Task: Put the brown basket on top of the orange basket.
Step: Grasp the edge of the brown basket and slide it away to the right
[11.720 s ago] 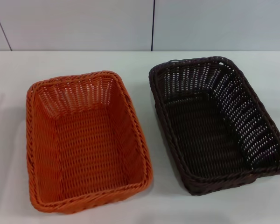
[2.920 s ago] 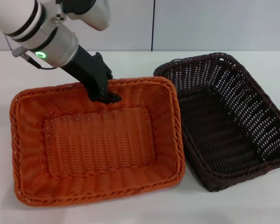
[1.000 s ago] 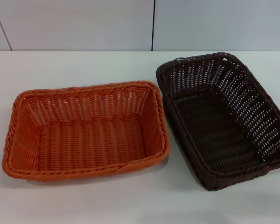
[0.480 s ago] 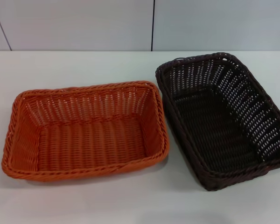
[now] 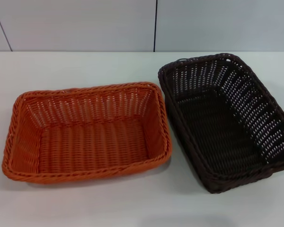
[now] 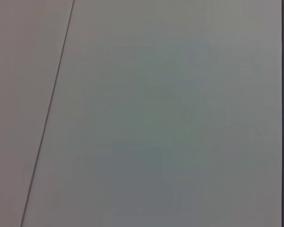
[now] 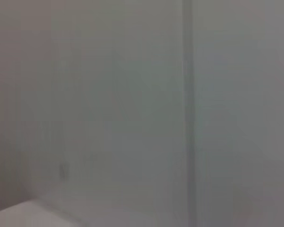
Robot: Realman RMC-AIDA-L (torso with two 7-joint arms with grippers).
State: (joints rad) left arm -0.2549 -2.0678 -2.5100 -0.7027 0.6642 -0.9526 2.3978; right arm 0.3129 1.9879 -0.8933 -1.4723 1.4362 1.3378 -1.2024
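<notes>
The orange basket [image 5: 87, 133] lies on the white table at the left of the head view, its long side across the view. The brown basket [image 5: 226, 120] stands right beside it on the right, turned at an angle, its near-left rim close to the orange basket's right rim. Both are upright and hold nothing. Neither gripper shows in the head view. Both wrist views show only plain grey wall panels.
The white table [image 5: 85, 64] runs back to a grey panelled wall [image 5: 156, 23]. The brown basket's right corner reaches the right edge of the head view.
Since 2.9 s ago the left arm has left the view and the orange basket has settled flat on the table, turned from its first pose. Neither basket has moved in the last second.
</notes>
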